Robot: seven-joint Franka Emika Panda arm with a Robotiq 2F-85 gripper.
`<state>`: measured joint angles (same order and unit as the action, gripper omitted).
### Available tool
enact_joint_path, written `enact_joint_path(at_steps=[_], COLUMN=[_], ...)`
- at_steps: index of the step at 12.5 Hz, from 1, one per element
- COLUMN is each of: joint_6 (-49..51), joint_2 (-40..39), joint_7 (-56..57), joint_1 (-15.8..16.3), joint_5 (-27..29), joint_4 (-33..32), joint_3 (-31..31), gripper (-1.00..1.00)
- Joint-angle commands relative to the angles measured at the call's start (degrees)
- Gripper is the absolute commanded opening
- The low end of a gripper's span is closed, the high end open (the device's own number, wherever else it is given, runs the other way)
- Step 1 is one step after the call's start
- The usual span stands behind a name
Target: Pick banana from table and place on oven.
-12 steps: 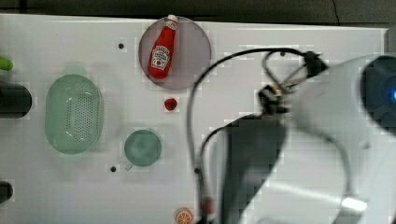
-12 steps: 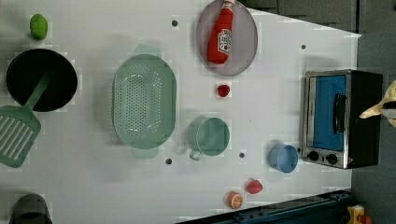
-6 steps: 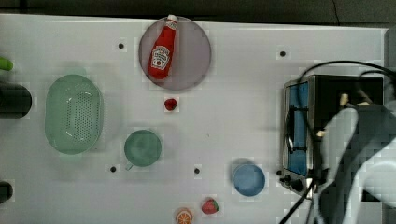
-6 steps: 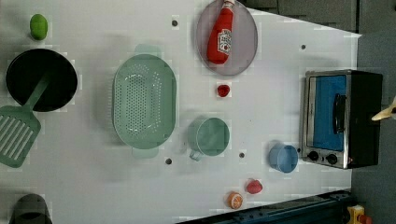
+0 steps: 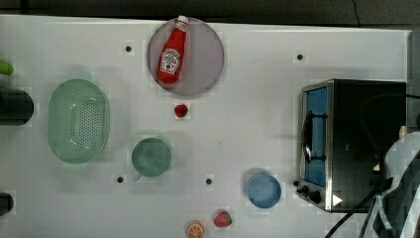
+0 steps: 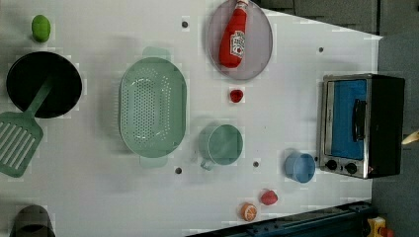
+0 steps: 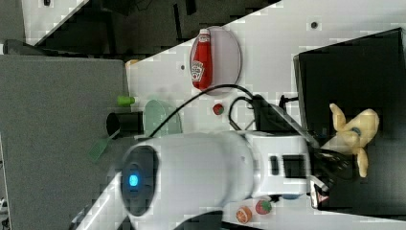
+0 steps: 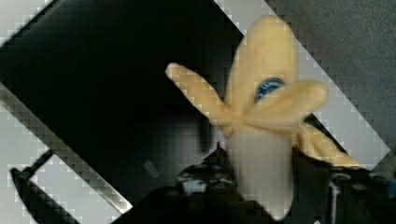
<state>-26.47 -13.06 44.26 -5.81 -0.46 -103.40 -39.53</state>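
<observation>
The pale cream-yellow plush banana [image 7: 353,132] with floppy peel flaps and a small blue sticker sits over the flat black top of the boxy silver-fronted toaster oven [image 7: 349,62] with blue glass door, which stands near one end of the big white table [image 5: 247,99].

Banana [image 8: 266,93] pale yellow; oven [image 5: 366,124] blk top.

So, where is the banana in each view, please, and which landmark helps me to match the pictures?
Top view: I cannot make it out.
Left view: a pale tip at the left view's right edge, beside the oven.
Right view: banana over the oven's black top, in the hand.
Wrist view: banana held in the hand above the oven top.
Shared landmark: the oven.
</observation>
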Motion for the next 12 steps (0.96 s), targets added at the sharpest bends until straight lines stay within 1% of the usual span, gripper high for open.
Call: enact_joint_path(at_steps=[1, 3, 4, 6, 8, 10, 12], joint_6=[-0.3, -0.3, -0.3, 0.9, 5.1, 10.3, 14.4], joint_2=[0.0, -0.1, 0.2, 1.9, 4.9, 9.0, 13.1], joint_7=[5.2, 5.2, 5.2, 5.0, 1.0, -3.3, -11.4], joint_1=[1.4, 1.4, 1.5, 2.4, 4.4, 7.0, 9.2], joint_5=[2.1, 2.2, 2.2, 2.1, 2.1, 1.8, 1.8], joint_4=[-0.3, -0.5, -0.3, 0.7, 1.9, 3.0, 3.2], joint_3=[1.7, 1.8, 1.9, 2.6, 4.5, 8.1, 13.0], gripper=[0.43, 0.89, 1.00, 1.00, 1.00, 1.00, 1.00])
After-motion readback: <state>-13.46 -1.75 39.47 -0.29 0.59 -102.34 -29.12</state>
